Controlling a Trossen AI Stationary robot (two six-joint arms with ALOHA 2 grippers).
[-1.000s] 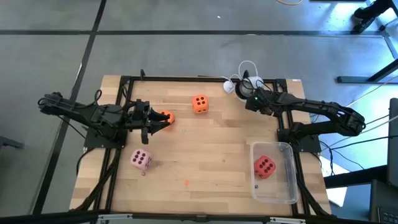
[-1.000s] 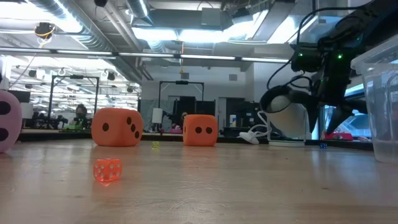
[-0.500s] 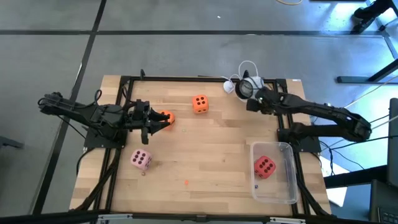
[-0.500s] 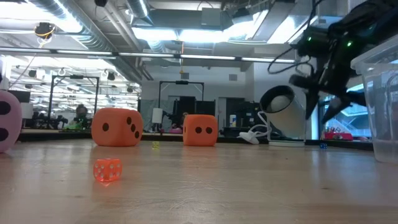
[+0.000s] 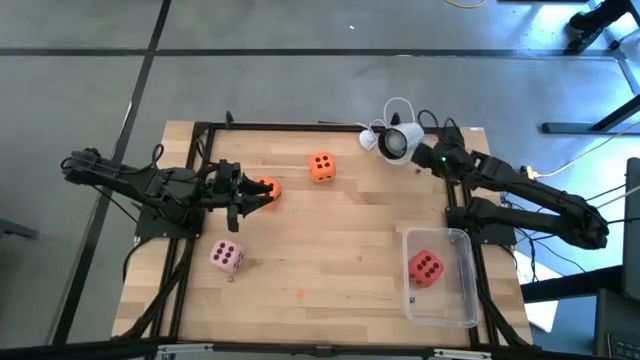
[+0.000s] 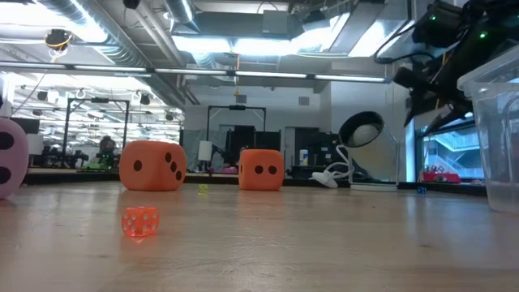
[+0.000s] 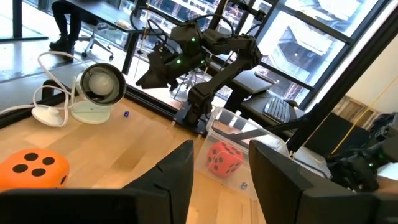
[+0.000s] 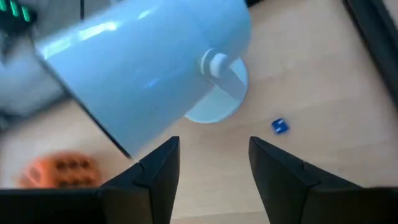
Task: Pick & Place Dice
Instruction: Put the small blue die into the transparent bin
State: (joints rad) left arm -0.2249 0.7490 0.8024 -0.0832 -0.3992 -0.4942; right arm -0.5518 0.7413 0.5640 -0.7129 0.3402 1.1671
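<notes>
Overhead view of a wooden table (image 5: 340, 260); the left gripper (image 5: 262, 192) at centre left is held well above an orange die (image 5: 267, 187), fingers parted and empty; the right gripper (image 5: 428, 157) hovers upper right beside a small white lamp (image 5: 397, 141), fingers apart and empty. A second orange die (image 5: 321, 166) lies upper centre, a pink die (image 5: 226, 256) lower left, and a red die (image 5: 426, 267) sits inside the clear bin (image 5: 464, 300) at lower right. Judged stage: one die placed, several left; next, secure the small blue die by the lamp with the right gripper and carry it to the bin.

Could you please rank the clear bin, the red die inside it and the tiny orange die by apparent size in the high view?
1. Clear bin, clearly largest.
2. Red die, lying inside the bin.
3. Tiny orange die, a mere speck on the table.
</notes>
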